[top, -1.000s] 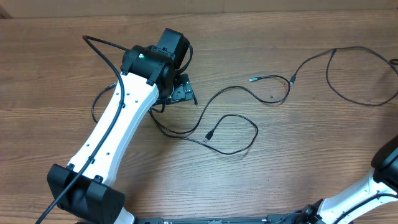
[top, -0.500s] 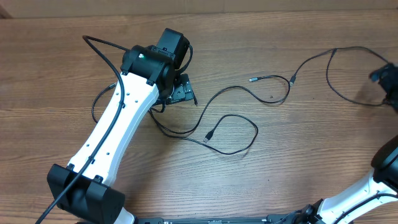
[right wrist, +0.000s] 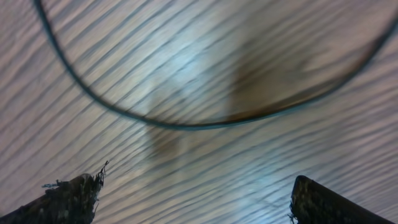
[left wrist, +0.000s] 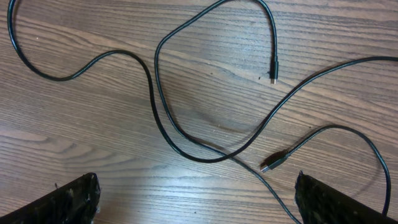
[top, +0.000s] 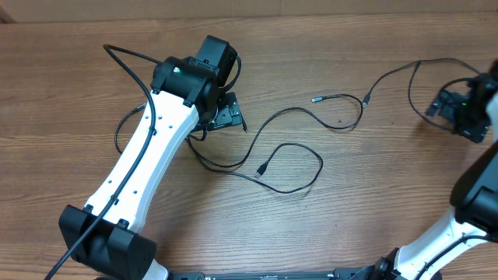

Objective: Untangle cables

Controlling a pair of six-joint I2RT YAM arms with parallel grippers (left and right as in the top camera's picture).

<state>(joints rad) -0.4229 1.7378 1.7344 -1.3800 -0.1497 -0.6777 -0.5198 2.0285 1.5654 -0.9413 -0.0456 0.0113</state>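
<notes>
Overhead, the cables (top: 299,111) lie loose and spread along the table's (top: 78,54) length, their overall run going left to right with the wood grain. One cord starts beside the left gripper (top: 226,113), sweeps through a low curve and ends in a small plug (top: 263,167) whose tip points toward the lower left. A second plug (top: 315,99) lies farther up the table and points left, its cord running right and then curling back down and left toward the left gripper. The right gripper (top: 445,105) hangs over the lower side of a wide loop near the right edge. In the left wrist view the left gripper (left wrist: 205,205) stands wide open with nothing between its fingers. Ahead of it the cords (left wrist: 155,112) cross one another on the boards, with one plug (left wrist: 272,165) lying near the fingers and another (left wrist: 272,74) farther off. The right wrist view is blurred. The right gripper (right wrist: 199,202) is spread open and empty, and a single cord (right wrist: 186,124) arcs across the wood beyond its tips. The table is brown wood with a streaked grain. Past its far edge only a lighter tan band (top: 311,8) shows.
</notes>
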